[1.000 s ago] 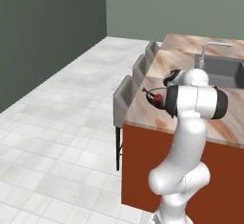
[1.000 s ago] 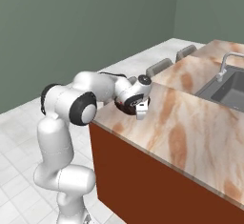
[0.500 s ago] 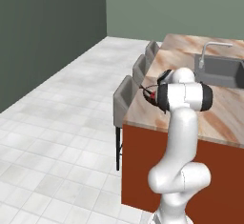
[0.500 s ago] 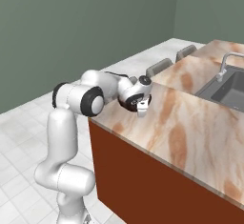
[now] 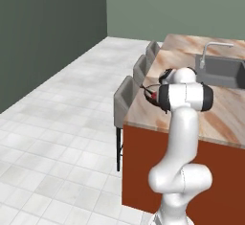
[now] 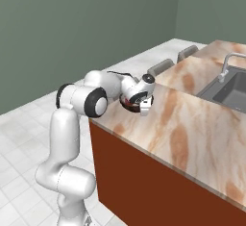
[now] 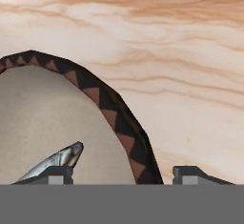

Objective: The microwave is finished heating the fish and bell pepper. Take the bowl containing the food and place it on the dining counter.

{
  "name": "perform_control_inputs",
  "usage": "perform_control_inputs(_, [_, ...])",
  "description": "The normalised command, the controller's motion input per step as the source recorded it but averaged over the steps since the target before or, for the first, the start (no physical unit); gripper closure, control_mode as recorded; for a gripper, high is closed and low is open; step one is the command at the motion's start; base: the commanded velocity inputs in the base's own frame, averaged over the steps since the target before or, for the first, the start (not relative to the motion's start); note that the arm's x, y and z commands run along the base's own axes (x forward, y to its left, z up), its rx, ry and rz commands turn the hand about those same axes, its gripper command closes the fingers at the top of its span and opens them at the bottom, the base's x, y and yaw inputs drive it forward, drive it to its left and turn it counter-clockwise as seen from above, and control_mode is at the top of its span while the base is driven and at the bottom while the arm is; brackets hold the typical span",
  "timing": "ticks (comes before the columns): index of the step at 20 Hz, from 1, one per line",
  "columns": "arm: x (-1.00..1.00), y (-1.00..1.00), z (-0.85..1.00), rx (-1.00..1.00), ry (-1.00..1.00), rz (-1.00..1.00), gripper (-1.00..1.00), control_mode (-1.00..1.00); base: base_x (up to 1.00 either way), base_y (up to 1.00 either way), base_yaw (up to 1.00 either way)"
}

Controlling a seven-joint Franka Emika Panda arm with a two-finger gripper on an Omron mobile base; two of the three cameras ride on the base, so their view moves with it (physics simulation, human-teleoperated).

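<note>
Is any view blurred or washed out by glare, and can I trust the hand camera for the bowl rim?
Hand view: sharp, evenly lit, no glare; the bowl rim's brown triangle pattern reads crisply against the dining counter, with the fish cropped at the bottom. Left base view: clear, but the arm covers most of the bowl. Right base view: clean, flat rendered light, soft shadows only.

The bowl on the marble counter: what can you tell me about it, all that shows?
The bowl is round and shallow, with a dark brown rim patterned in reddish triangles and a matte beige inside. It sits upright on the dining counter near its edge. A small silver fish lies inside. The gripper straddles the rim, one fingertip inside, one outside, jaws apart.
</note>
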Motion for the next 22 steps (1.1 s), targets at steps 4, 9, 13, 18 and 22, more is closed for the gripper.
perform_control_inputs(4, [-0.54, 0.0, 0.7, 0.0, 0.0, -0.05, -1.0, -1.0, 0.0, 0.0, 0.0])
perform_control_inputs(9, [-0.93, 0.0, 0.89, 0.0, -0.07, -0.02, -1.0, -1.0, 0.0, 0.0, 0.0])
perform_control_inputs(13, [-1.0, 0.0, 0.9, 0.0, -0.15, 0.0, -1.0, -1.0, 0.0, 0.0, 0.0])
perform_control_inputs(18, [-1.0, 0.0, 0.92, 0.0, -0.13, 0.0, -1.0, -1.0, 0.0, 0.0, 0.0])
perform_control_inputs(22, [-1.0, 0.1, 0.69, 0.0, -0.09, 0.0, -1.0, -1.0, 0.0, 0.0, 0.0])
